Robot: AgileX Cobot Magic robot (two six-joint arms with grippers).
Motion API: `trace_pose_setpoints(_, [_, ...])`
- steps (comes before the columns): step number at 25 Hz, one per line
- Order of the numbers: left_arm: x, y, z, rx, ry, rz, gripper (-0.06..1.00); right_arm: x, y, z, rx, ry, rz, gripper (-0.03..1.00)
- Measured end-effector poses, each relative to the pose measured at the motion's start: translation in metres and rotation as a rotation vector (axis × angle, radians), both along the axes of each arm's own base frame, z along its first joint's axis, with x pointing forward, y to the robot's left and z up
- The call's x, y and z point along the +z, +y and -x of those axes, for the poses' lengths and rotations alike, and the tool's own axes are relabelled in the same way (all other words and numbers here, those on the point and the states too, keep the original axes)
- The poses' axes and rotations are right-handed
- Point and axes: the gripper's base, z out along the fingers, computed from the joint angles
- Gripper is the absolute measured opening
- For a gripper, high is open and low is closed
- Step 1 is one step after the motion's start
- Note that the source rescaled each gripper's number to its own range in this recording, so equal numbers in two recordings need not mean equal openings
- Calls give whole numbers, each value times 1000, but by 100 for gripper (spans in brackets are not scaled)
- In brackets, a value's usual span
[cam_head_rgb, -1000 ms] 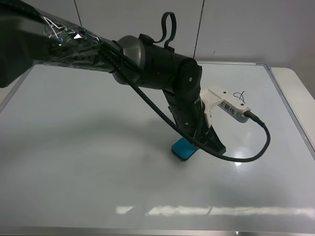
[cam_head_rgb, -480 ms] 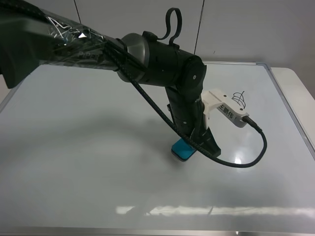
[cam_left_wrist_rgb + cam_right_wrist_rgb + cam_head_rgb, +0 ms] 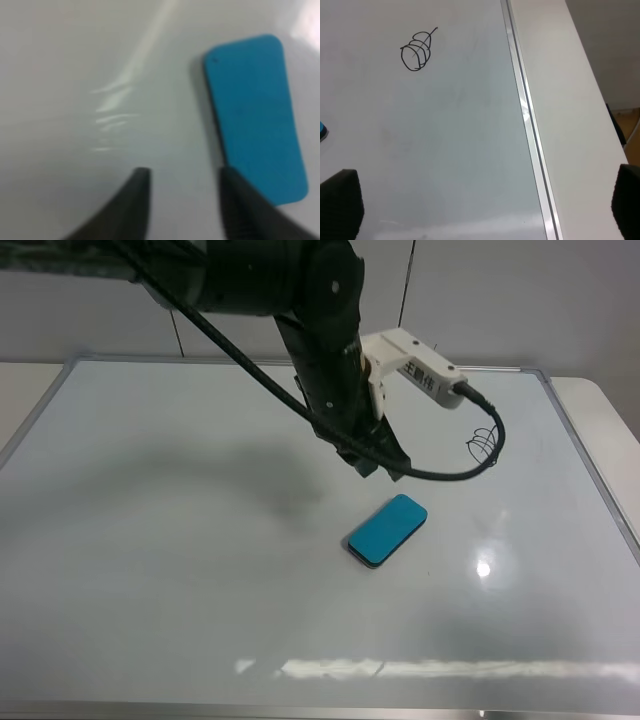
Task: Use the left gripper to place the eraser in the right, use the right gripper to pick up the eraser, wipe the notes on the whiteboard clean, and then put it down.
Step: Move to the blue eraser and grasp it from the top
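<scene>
Eraser (image 3: 388, 530), rounded teal slab, flat on glossy silver-framed whiteboard (image 3: 150, 570).

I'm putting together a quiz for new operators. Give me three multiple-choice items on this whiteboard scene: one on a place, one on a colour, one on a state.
1. Where is the eraser?
A. flat on the whiteboard
B. off the board, on the table
C. leaning on the frame

2. What colour is the eraser's top?
A. red
B. teal-blue
C. yellow

3. How is the left gripper?
A. shut on the eraser
B. shut on nothing
C. open and empty

Answers: 1 A, it lies flat on the board, apart from the notes; 2 B, its top shows teal-blue in both views; 3 C, the left wrist view shows bare board between its fingers.
</scene>
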Motion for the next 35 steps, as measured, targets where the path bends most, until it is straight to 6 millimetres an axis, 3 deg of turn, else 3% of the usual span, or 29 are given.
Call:
trace_pose_setpoints(3, [33,19,-8,46,-55,50,79,0,0,0,0,0,0,100])
trace_pose_setpoints(4, [43,24,-9,61,-69,65,88,0,0,0,0,0,0,100])
trace_pose_setpoints(6, [59,34,-11,82,-96,90,96,0,0,0,0,0,0,100])
trace_pose_setpoints(14, [113,86,-16,188,-153,133,99,0,0,0,0,0,0,100])
trace_pose_setpoints(19, [152,150,-21,334,-190,144,100,0,0,0,0,0,0,100])
trace_pose_setpoints(23, [190,213,-17,491,-283,180,100,0,0,0,0,0,0,100])
trace_pose_setpoints(29, [228,298,15,723,-346,159,100,0,0,0,0,0,0,100])
trace_pose_setpoints(32, [240,324,42,788,-382,136,100,0,0,0,0,0,0,100])
trace_pose_setpoints(35, [245,337,74,836,-438,138,100,0,0,0,0,0,0,100])
